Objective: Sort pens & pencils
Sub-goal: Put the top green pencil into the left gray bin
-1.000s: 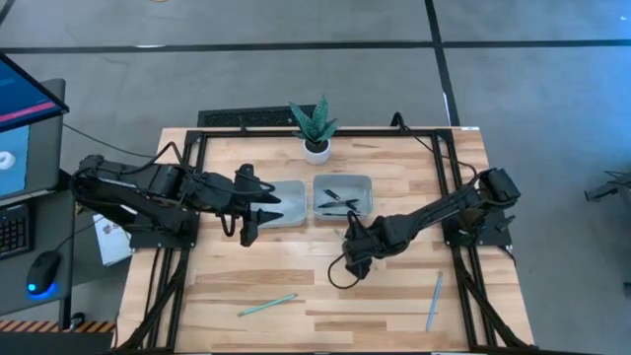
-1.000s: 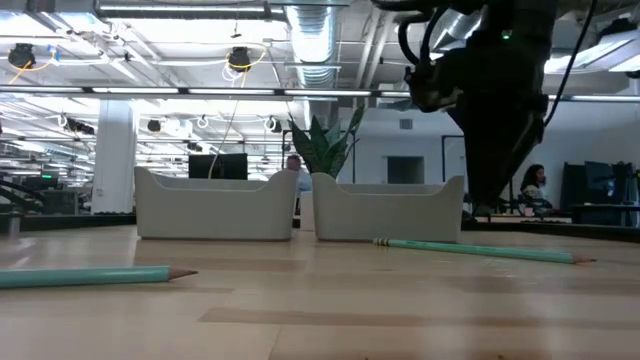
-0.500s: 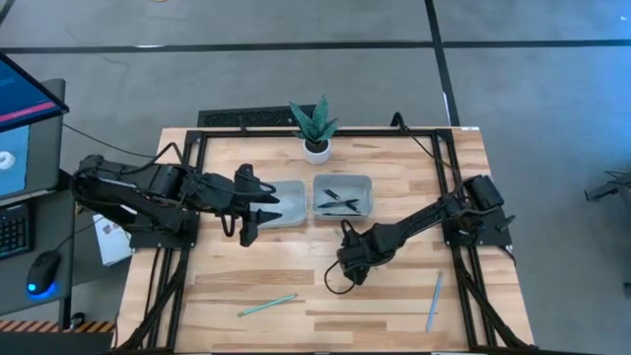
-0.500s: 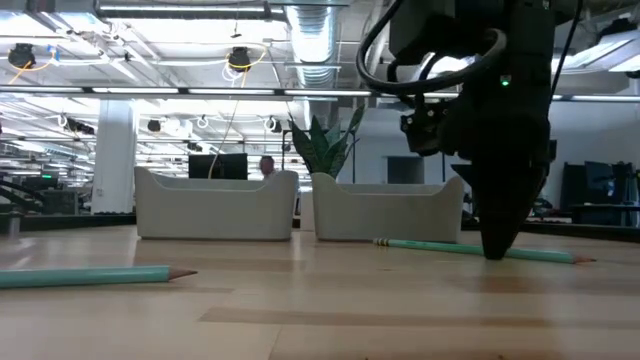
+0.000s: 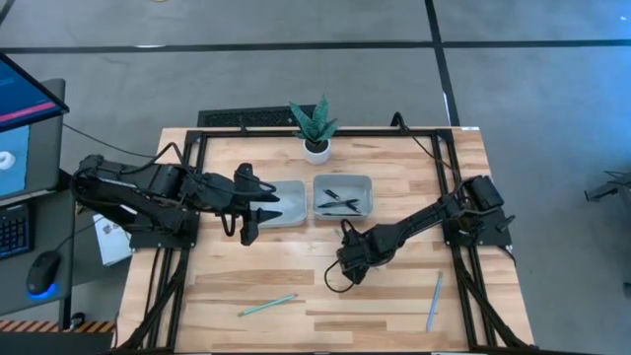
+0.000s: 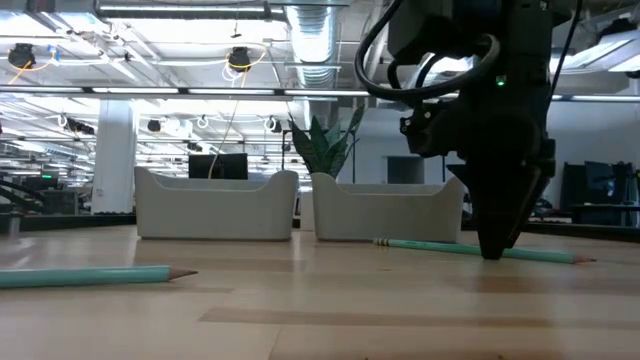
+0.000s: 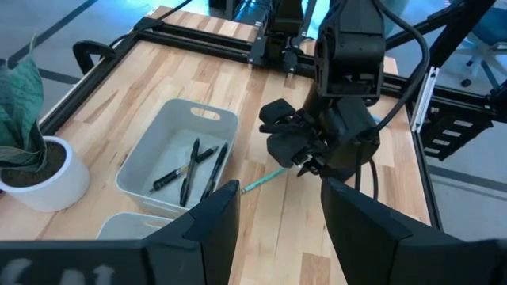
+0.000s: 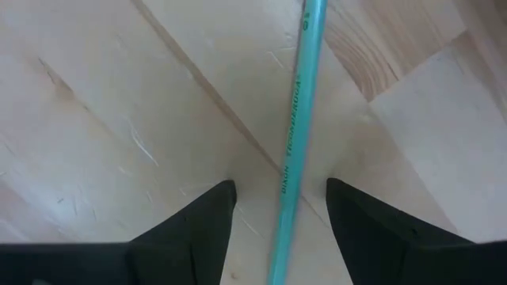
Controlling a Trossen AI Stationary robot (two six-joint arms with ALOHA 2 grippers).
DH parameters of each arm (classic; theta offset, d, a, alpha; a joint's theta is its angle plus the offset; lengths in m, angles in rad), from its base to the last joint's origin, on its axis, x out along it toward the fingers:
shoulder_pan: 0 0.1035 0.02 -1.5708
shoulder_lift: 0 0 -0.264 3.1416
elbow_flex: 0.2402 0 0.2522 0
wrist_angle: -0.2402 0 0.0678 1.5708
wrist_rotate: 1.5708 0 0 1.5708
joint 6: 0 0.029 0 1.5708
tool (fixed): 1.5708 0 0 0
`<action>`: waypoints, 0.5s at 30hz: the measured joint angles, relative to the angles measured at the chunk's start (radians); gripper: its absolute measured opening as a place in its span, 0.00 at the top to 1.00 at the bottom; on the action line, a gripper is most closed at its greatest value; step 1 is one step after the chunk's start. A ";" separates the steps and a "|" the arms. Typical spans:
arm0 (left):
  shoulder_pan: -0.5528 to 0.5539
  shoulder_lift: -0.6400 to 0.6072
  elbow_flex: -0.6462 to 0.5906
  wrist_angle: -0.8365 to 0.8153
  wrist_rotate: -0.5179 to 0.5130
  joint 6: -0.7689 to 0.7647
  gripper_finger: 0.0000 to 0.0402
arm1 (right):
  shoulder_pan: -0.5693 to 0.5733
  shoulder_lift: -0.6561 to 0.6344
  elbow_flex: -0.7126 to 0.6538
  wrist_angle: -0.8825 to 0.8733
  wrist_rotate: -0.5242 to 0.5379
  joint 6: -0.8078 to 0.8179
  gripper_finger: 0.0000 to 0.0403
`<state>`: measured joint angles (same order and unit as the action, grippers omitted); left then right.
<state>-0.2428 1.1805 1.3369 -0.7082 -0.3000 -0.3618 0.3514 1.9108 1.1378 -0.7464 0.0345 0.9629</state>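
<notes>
Right gripper [image 5: 352,273]: lowered to the table surface in front of the right tray; its fingers [image 8: 198,229] are spread wide, one on each side of a pencil, and nothing is clamped. In the low view the fingertips are seen at the tabletop.
Pencil under right gripper [image 8: 295,150]: lies flat on the wood between the open fingers, which stand clear of it on both sides; in the left wrist view a short teal length [image 7: 264,179] is seen poking out from under the gripper, just beside the pen tray.
Other pencils: one [image 5: 266,306] lies near the front edge, left of centre; one [image 5: 434,301] lies near the front right, close to the frame rail. Both are well apart from the trays.
Pens [image 5: 338,202]: a few dark sticks are seen lying inside the right tray [image 5: 366,182]; in the left wrist view three are counted [image 7: 194,170].
Left tray [image 5: 296,187]: light grey, just beside the right tray; its contents cannot be told.
Left gripper [image 5: 248,225]: held at the left tray's left edge, fingers [image 7: 210,229] partly apart, nothing between them.
Potted plant [image 5: 315,125]: stands behind the trays at the table's [image 5: 246,266] back edge.
</notes>
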 joint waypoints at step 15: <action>0.000 0.000 0.000 0.002 0.000 -0.001 0.58 | 0.002 0.002 0.011 -0.007 0.008 0.012 0.44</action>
<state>-0.2428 1.1805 1.3369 -0.7062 -0.3000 -0.3626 0.3534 1.9129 1.1485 -0.7530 0.0430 0.9749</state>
